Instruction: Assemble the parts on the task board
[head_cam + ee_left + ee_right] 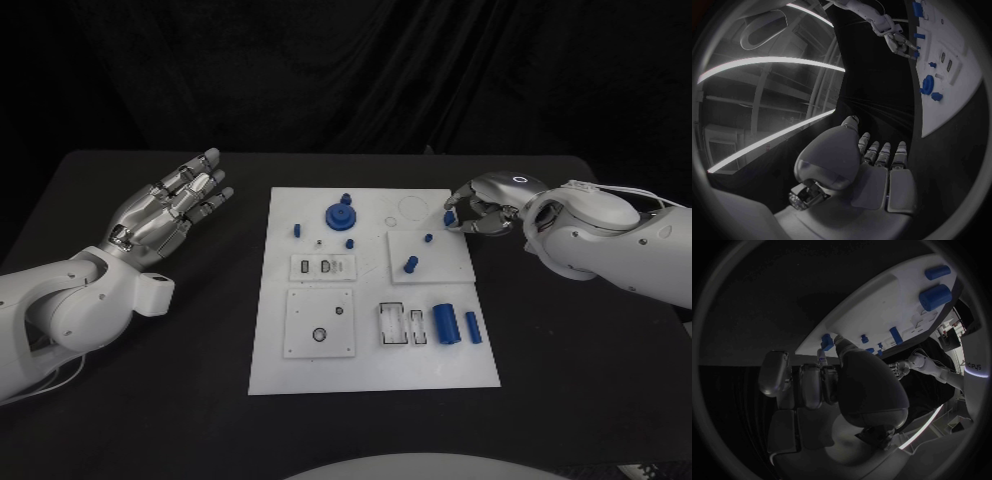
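The white task board (274, 375) lies mid-table. My right hand (485, 208) hovers at its far right edge with fingers curled, pinching a small blue part (450, 216) between thumb and a finger; the right wrist view shows that part (826, 341) at the fingertips, just above the board (879, 305). My left hand (173, 205) is held open, fingers spread, over the table left of the board, and holds nothing (873, 160). On the board stand a blue round piece with a peg (340, 216), small blue pegs (411, 264) and two blue cylinders (447, 322) lying near the front right.
A thin circle outline is marked on the board near my right hand. White inset blocks with slots (320, 266) and holes (320, 322) sit on the board. Bare black table (173, 400) surrounds the board, with a black curtain behind.
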Tool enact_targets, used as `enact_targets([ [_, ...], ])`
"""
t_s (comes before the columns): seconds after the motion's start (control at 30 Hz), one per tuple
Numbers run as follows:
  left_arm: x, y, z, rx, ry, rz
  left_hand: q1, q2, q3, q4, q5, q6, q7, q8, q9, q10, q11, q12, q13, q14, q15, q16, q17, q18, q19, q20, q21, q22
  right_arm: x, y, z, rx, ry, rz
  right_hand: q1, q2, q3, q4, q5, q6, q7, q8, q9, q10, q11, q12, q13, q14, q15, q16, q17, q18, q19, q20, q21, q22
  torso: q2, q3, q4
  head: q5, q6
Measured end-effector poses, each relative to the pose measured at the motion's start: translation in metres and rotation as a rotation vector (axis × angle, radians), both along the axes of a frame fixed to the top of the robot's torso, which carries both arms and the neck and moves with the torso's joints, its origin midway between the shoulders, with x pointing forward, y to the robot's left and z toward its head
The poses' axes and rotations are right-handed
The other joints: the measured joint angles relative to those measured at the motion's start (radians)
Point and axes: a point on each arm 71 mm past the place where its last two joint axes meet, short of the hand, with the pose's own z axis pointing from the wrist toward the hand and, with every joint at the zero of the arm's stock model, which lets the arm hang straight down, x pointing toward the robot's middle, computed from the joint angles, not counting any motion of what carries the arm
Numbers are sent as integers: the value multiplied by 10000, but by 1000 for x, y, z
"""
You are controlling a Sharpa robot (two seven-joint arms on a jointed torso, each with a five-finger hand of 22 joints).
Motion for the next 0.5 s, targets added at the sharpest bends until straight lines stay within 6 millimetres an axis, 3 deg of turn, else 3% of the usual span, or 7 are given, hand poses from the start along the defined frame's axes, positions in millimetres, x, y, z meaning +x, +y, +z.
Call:
enact_targets([
  [0.13,0,0,0,0,1,-4,0,0,0,0,1,0,0,0,-1,-1,-1,0,0,0,0,0,1,0,0,0,0,0,1,1,0,-9,-10,-3,40,40,0,0,52,35,34,7,0,0,0,-40,0,0,0,0,0,0,0,0,-11,8,-1,3,-1,9,-9],
  [0.37,0,-1,0,-5,5,-23,0,0,28,-28,40,0,0,0,-1,-2,-2,0,-1,0,0,0,3,0,0,0,0,1,3,2,0,-15,-18,12,200,198,0,0,587,503,79,249,76,-35,36,-40,2,0,0,-39,-1,0,-35,35,-106,7,-5,3,0,-1,-18],
  [0.5,1,-1,-1,-10,11,-40,0,0,28,-28,39,0,0,0,-1,-2,-2,0,0,0,0,0,3,0,0,0,0,1,4,3,-1,-24,-21,11,366,131,59,-59,842,661,88,305,153,-35,35,-40,3,0,0,-39,-1,1,-35,35,-165,7,-5,3,-1,-2,-24],
])
